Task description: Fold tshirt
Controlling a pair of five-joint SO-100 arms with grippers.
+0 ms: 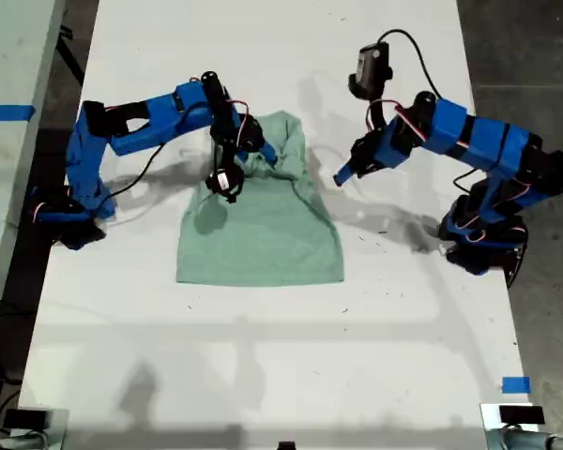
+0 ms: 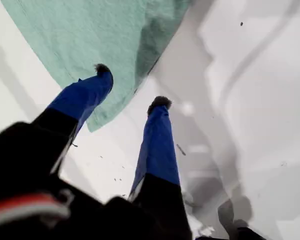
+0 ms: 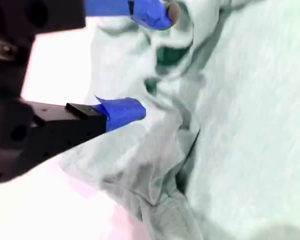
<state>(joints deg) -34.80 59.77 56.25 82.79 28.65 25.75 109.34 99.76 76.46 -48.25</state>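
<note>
In the exterior view, the arm on that view's left overlaps the upper part of the tshirt [image 1: 263, 234], hiding the cloth beneath it; whether the claw there touches the cloth cannot be determined. The second wrist view is overexposed and blurred: the bunched folds of the tshirt lose detail, and the claw body is cut off by the picture's edge. In the first wrist view, the tshirt runs out of frame, and the desk [image 2: 260, 100] shows specks too small to identify. The exterior view's edges crop the desk.
</note>
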